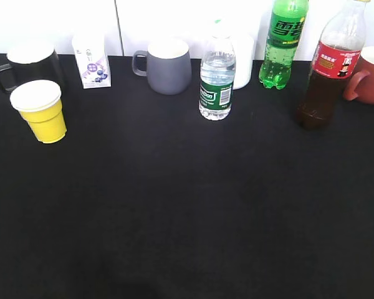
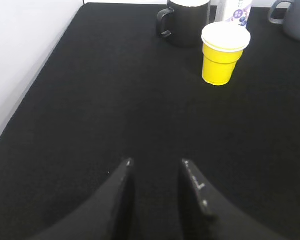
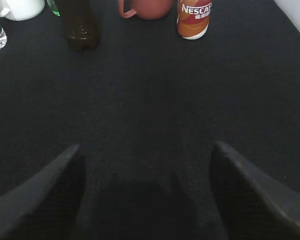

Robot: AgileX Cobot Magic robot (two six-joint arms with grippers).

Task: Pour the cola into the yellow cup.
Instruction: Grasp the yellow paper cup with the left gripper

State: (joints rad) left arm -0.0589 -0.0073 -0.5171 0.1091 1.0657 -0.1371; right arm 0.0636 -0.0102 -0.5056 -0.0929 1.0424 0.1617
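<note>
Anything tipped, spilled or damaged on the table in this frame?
Nothing stands out. The cola bottle, yellow cup, water bottle, green soda bottle and mugs all stand upright on the black table; no liquid is visible on it.

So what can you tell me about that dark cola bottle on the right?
The cola is a tall clear plastic bottle standing upright near the table's back right. Dark brown liquid fills about its lower half; the upper part looks clear. A red label with white lettering wraps its middle, and the cap is cut off by the frame. A red mug stands close on its right. No gripper touches it.
</note>
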